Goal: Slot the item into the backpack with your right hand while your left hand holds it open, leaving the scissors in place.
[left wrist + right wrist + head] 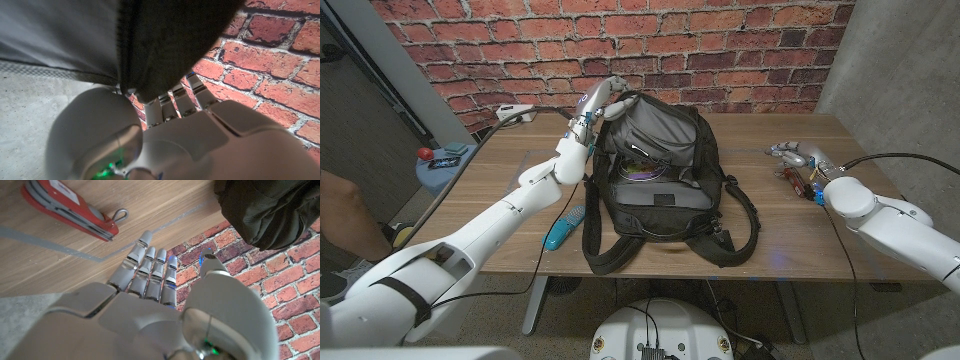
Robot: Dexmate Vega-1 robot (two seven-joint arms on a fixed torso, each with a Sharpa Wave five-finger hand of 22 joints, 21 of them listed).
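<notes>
The top edge of the black backpack is gripped and held up by the left hand, so its mouth stands open at the table's middle. A disc-like item is seen inside. Farther right, the right hand is held empty with fingers apart, just beside the red scissors on the table.

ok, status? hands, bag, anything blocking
Left hand gripping backpack top flap, holding it open. Right hand open, empty, near the red item on the table. Nothing blocking the bag mouth.
</notes>
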